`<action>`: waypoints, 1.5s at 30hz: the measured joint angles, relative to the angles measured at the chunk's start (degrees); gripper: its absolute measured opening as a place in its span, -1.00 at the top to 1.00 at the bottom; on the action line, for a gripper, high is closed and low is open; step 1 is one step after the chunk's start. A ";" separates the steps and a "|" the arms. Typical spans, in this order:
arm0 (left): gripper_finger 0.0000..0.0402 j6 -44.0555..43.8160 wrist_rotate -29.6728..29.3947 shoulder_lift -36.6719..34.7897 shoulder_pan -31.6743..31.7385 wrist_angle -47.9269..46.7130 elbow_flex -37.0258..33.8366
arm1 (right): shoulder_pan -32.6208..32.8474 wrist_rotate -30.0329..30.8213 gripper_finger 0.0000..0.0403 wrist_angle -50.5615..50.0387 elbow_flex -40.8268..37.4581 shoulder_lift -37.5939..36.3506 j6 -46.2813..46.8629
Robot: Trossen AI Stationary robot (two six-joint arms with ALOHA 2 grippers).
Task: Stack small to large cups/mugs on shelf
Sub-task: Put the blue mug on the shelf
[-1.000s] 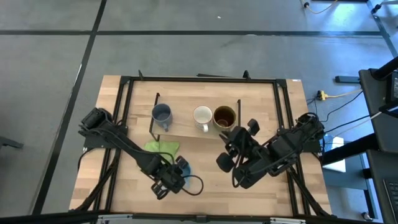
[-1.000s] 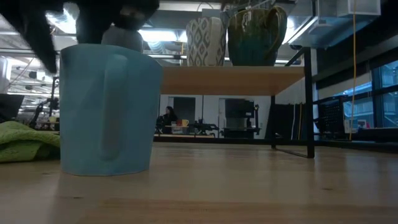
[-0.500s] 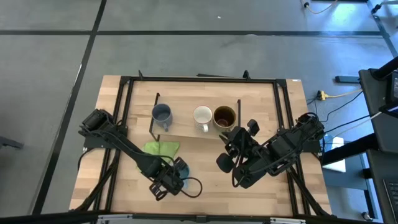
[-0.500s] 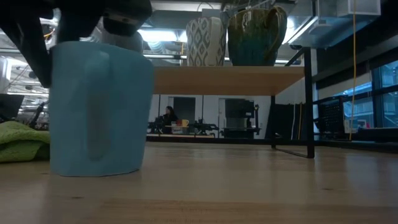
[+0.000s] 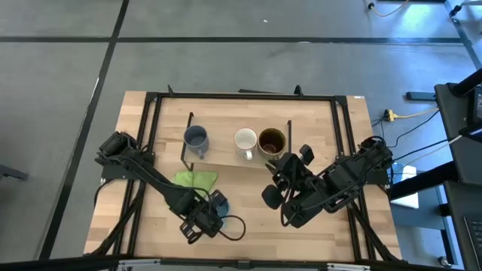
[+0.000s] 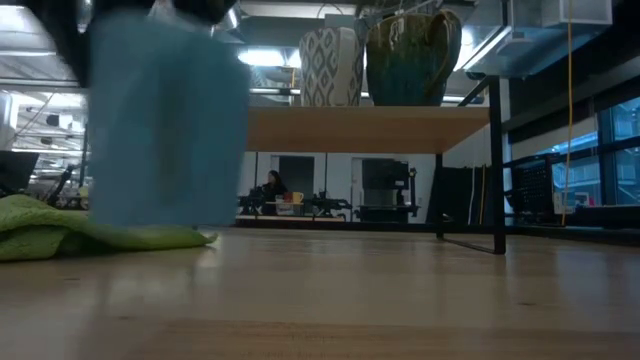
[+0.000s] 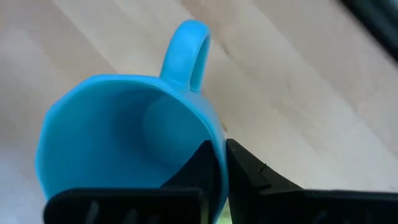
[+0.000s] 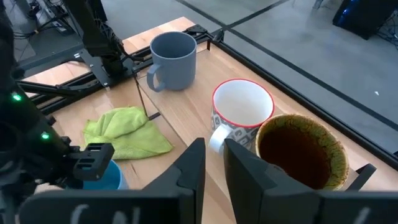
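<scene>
Left gripper (image 7: pixel 222 163): fingers pinching the light blue mug (image 7: pixel 124 134) by its rim wall, handle free.
Mug position: clear of the tabletop, near side of the shelf (image 5: pixel 226 154), just beside the green cloth (image 5: pixel 196 179).
Handling: likely rigid, glazed, slippery; a rim pinch may swing, so keep it level.
Right gripper (image 8: pixel 212 163): fingers nearly together, empty, hovering near the shelf.
On the shelf: grey-blue mug (image 5: pixel 196 138), white mug (image 5: pixel 245 140), brown mug (image 5: pixel 272 140).

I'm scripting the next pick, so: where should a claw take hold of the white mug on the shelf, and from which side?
Pinch the white mug by its rim wall from above, probably on the grey-blue mug's side: it stands upright and open, its handle points toward the table's front, and the brown mug crowds its other side.
</scene>
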 joint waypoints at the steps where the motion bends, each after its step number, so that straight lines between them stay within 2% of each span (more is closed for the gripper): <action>1: 0.93 0.18 -0.35 -0.09 0.14 -0.07 1.07 | 0.00 -0.09 0.70 0.00 0.00 0.00 0.00; 20: 0.93 -0.06 -1.86 -0.14 2.60 -23.96 20.41 | -0.02 0.95 0.70 0.00 -0.02 0.00 -0.35; 26: 0.93 3.29 -5.62 -0.18 5.84 -30.04 25.58 | -0.02 2.55 0.70 0.00 -0.02 0.00 -1.76; 33: 0.93 9.09 -6.43 -0.21 11.09 -37.76 26.19 | -0.10 3.86 0.70 0.00 -0.02 0.02 -1.83; 38: 0.93 12.80 -6.30 -1.99 12.29 -38.08 26.25 | -0.22 5.61 0.70 0.00 -0.02 0.02 1.48; 45: 0.93 12.54 -5.98 -6.53 13.00 -38.13 26.25 | -0.22 6.94 0.70 0.00 -0.02 0.02 5.18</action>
